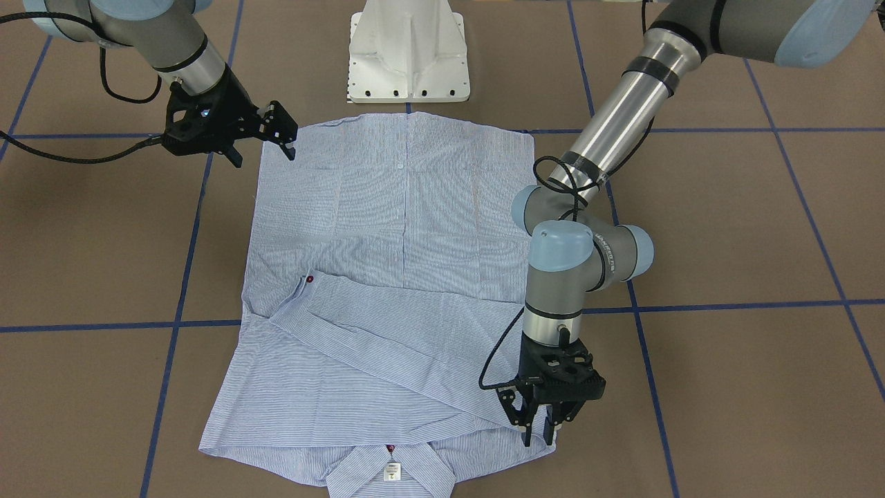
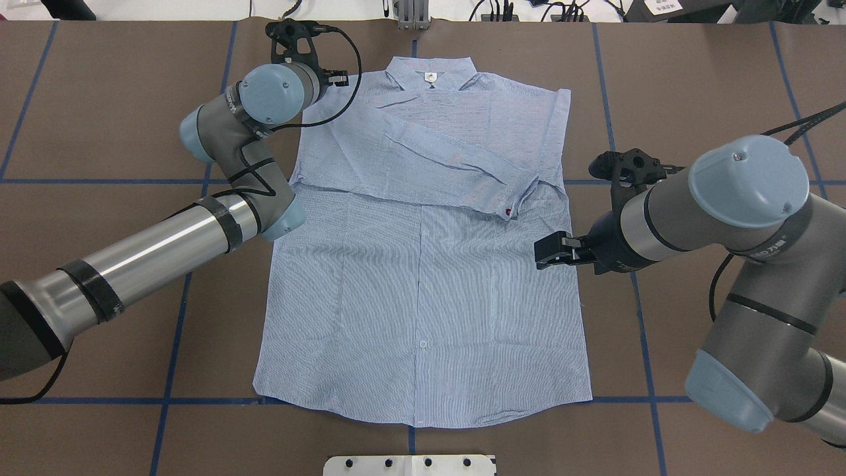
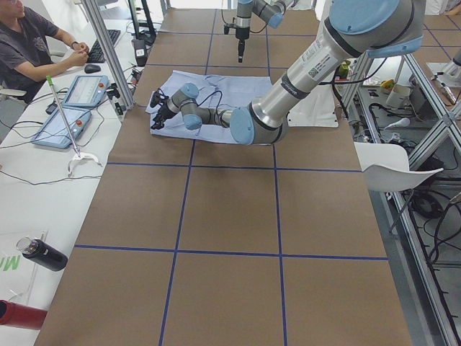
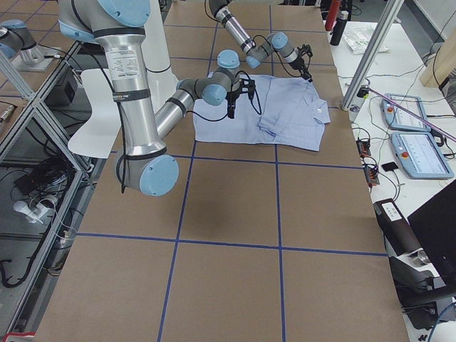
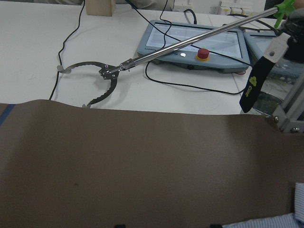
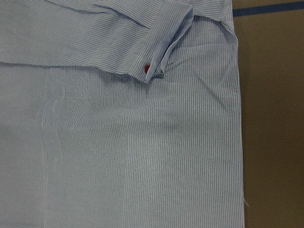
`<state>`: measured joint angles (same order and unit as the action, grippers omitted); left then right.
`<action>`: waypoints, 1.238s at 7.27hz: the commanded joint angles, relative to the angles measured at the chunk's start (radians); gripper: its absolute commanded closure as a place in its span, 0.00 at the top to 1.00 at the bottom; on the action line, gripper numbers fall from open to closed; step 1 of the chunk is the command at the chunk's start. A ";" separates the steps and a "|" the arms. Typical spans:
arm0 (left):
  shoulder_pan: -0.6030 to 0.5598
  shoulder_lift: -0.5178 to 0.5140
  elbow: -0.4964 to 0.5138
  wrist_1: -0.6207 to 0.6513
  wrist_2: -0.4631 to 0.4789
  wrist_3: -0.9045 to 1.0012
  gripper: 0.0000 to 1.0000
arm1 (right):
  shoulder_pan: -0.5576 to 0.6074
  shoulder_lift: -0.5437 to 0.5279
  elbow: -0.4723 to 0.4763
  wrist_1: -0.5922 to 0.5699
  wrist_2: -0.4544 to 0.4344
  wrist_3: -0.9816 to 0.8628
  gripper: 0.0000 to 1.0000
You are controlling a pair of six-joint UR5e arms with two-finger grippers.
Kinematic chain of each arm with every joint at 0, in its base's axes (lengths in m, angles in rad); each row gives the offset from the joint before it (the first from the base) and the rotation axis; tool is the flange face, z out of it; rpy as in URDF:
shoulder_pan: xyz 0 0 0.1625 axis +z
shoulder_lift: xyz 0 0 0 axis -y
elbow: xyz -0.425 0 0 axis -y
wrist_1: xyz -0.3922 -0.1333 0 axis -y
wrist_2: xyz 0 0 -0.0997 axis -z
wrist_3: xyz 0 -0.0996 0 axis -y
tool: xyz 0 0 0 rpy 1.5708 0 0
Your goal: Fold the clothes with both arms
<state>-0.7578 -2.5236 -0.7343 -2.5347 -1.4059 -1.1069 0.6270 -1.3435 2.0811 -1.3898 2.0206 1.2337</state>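
A light blue-and-white finely striped shirt (image 1: pixel 387 207) is laid flat on the brown, matte table (image 1: pixel 747 228), which is divided into squares by thin blue tape lines (image 1: pixel 747 304). The hem is turned toward the robot-side edge, just in front of the white pedestal base (image 1: pixel 409 52). The collar (image 1: pixel 415 470), with its small white label (image 1: pixel 392 472), is placed close to the opposite edge. The woven cloth is marked by soft creases and a straight button placket down the middle. One long sleeve (image 1: pixel 387 325) is folded across the chest as a slanted band. It ends in a stiff cuff fastened by a dark red button (image 1: pixel 309 279).

The left gripper (image 1: pixel 539 432) is angled down at the shirt's shoulder corner near the far edge. Its black fingers are held a little apart, unclenched, and no cloth is seen between them. In the left wrist view bare brown surface and a sliver of striped cloth at the lower right are shown.

The right gripper (image 1: pixel 265 155) is held above the shirt's side edge toward the robot-side edge, tilted. Its jaws are spread wide and nothing is grasped.
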 commanded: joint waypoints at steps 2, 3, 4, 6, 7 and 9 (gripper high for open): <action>-0.064 0.006 0.003 0.002 -0.022 0.045 0.38 | -0.001 0.004 0.000 0.000 0.001 0.000 1.00; -0.061 0.005 0.003 0.002 -0.022 0.044 0.43 | -0.001 0.004 -0.001 0.000 0.001 0.000 1.00; -0.052 0.005 0.003 0.002 -0.022 0.044 0.59 | -0.001 0.000 -0.003 0.000 0.001 0.000 1.00; -0.034 0.005 0.003 0.002 -0.022 0.042 0.74 | -0.001 0.000 -0.006 0.000 0.000 -0.002 1.00; -0.022 0.006 0.003 0.002 -0.022 0.038 0.74 | -0.001 0.000 -0.007 0.000 0.000 -0.002 1.00; -0.005 0.006 0.006 0.002 -0.024 0.038 0.71 | -0.001 0.000 -0.009 0.000 0.001 -0.002 1.00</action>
<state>-0.7741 -2.5175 -0.7307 -2.5326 -1.4285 -1.0686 0.6259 -1.3437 2.0733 -1.3898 2.0206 1.2318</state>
